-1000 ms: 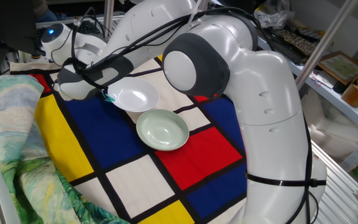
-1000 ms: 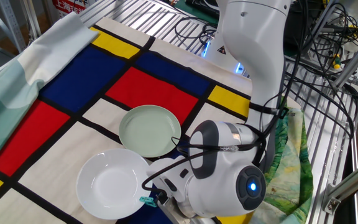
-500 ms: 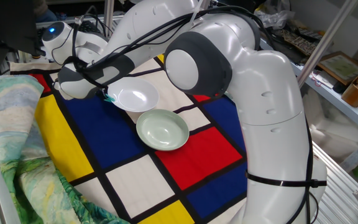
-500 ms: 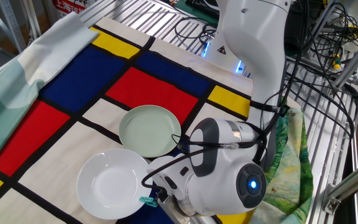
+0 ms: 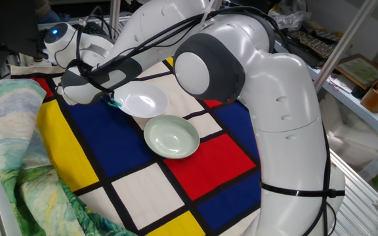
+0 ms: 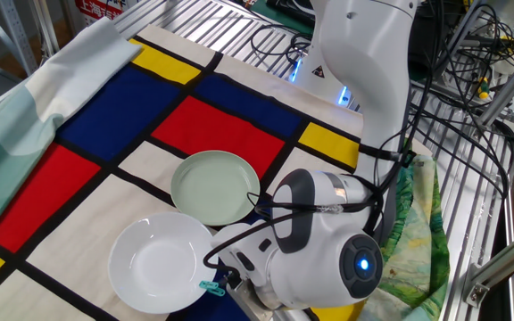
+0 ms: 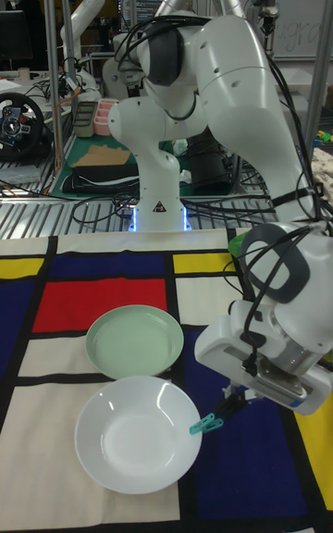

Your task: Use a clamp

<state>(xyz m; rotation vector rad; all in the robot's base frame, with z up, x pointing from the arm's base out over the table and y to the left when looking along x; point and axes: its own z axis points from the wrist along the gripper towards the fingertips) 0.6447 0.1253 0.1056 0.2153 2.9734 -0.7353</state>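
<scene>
One risk stands out: in one fixed view the clamp [image 5: 116,103], a sliver of teal, sits right at the rim of the white bowl [image 5: 143,101], with the gripper [image 5: 109,98] mostly hidden behind the wrist, so I cannot tell its spread there. In the other fixed view the clamp [image 6: 211,287] touches the bowl's edge beside the gripper [image 6: 226,282]; a sideways shove could probably tip the bowl. The tall fixed view shows thin fingertips pinching the clamp [image 7: 207,424] at the bowl's rim [image 7: 190,427]; a weak pinch might let it twist loose.
</scene>
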